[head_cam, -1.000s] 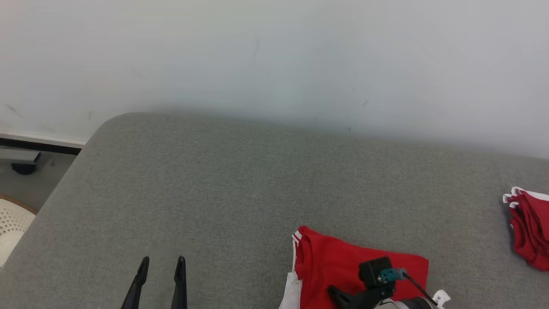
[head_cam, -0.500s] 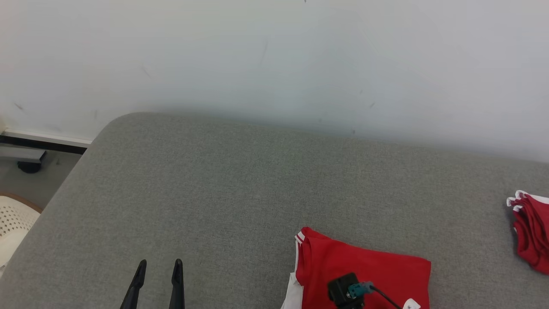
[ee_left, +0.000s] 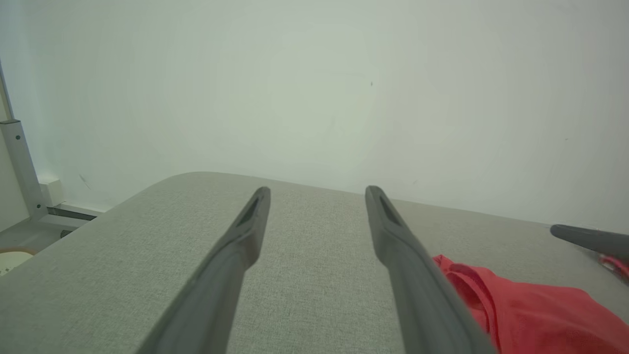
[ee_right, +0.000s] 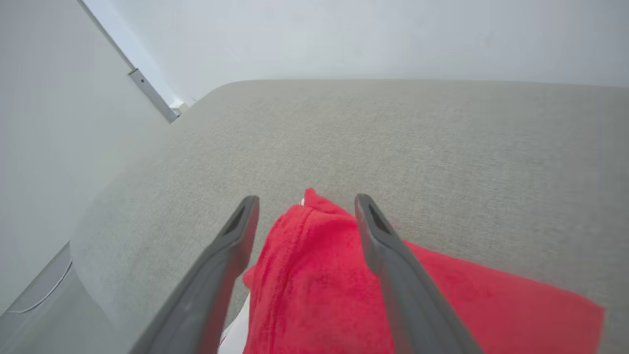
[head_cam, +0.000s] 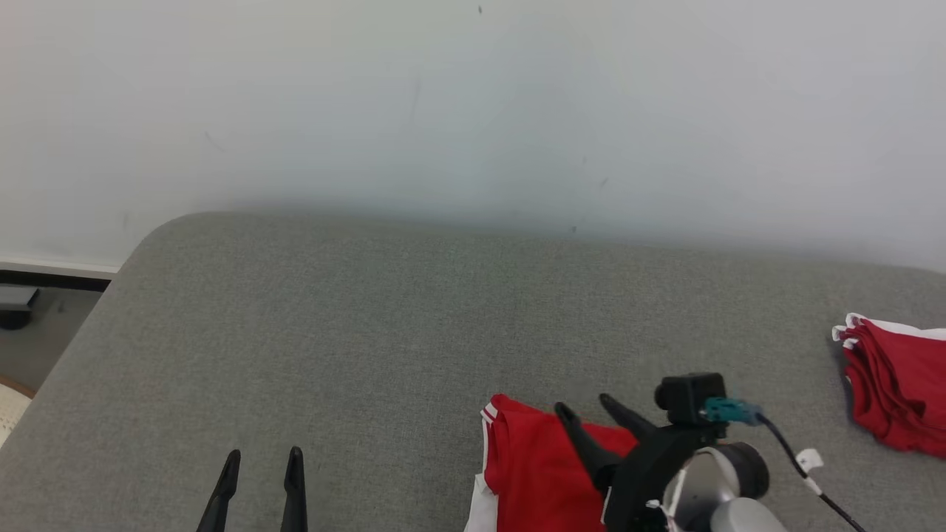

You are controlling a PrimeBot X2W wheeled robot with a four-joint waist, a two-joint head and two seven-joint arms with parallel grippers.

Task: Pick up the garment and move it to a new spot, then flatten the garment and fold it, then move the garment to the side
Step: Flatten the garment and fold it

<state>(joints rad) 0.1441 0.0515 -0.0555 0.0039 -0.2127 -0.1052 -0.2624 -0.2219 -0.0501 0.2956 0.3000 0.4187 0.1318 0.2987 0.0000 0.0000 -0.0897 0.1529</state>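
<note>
At the near edge of the grey surface (head_cam: 369, 332), the folded red garment (head_cam: 532, 465) lies beneath the right gripper (head_cam: 584, 403), fingers spread and empty; the left gripper (head_cam: 264, 453), well to its left, is spread too.

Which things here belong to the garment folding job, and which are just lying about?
Job: red garment, folded, beneath the open right tool; open left tool.
Lying about: stack of red garments at the far right; pale basket at the left edge.
</note>
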